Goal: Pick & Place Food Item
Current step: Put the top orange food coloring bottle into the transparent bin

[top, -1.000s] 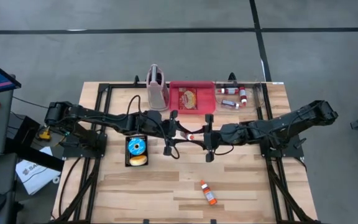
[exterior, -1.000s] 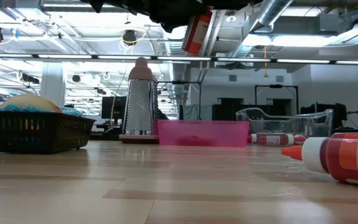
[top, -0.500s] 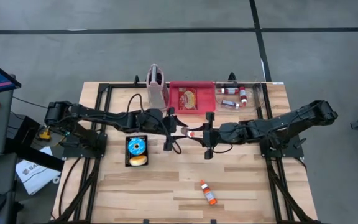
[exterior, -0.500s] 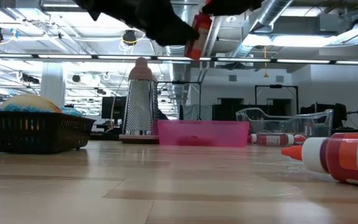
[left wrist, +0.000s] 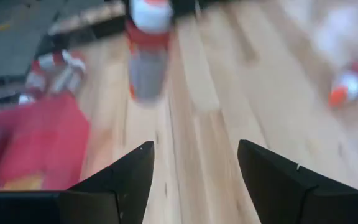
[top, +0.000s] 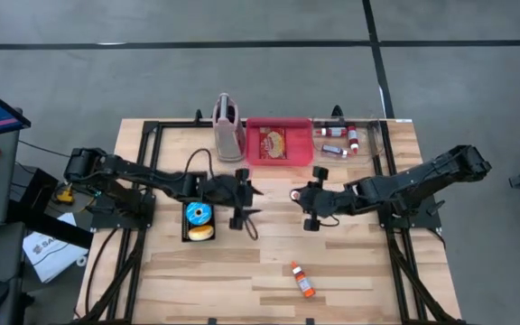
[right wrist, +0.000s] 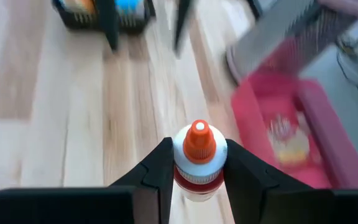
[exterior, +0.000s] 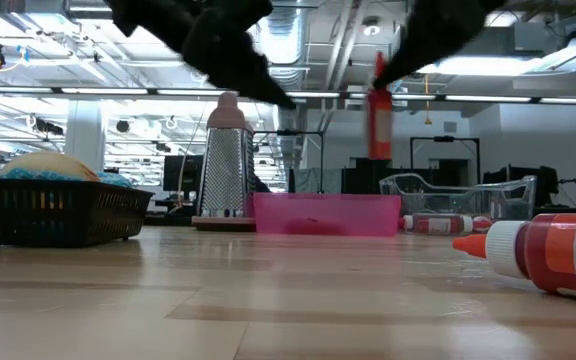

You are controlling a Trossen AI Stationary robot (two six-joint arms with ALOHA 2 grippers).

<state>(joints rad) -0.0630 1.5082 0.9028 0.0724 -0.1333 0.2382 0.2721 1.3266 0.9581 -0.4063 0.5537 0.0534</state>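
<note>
My right gripper is shut on a small sauce bottle with an orange cap, a white shoulder and a red label, above the table's middle. In the low view the bottle hangs upright, well above the wood. My left gripper stands open a short way toward the table's left, facing the bottle, with nothing between its fingers. A second bottle of the same kind lies on its side near the front edge. My right gripper pinches the bottle's upper part, the white shoulder just under the cap, between its two fingers. The fingers slant down from the table's right side. The bottle hangs below them, upright with its cap up, clear of the table.
A black basket with a bun and a blue item sits left of centre. At the far edge stand a metal grater, a pink tray with a food item and a clear bin holding bottles. Bare wood lies in front.
My left gripper has opened, let go of the bottle, sunk and drawn back toward the table's left edge. My right gripper has kept the bottle, carrying it lower and toward the right; the bottle has swung from tilted to upright.
</note>
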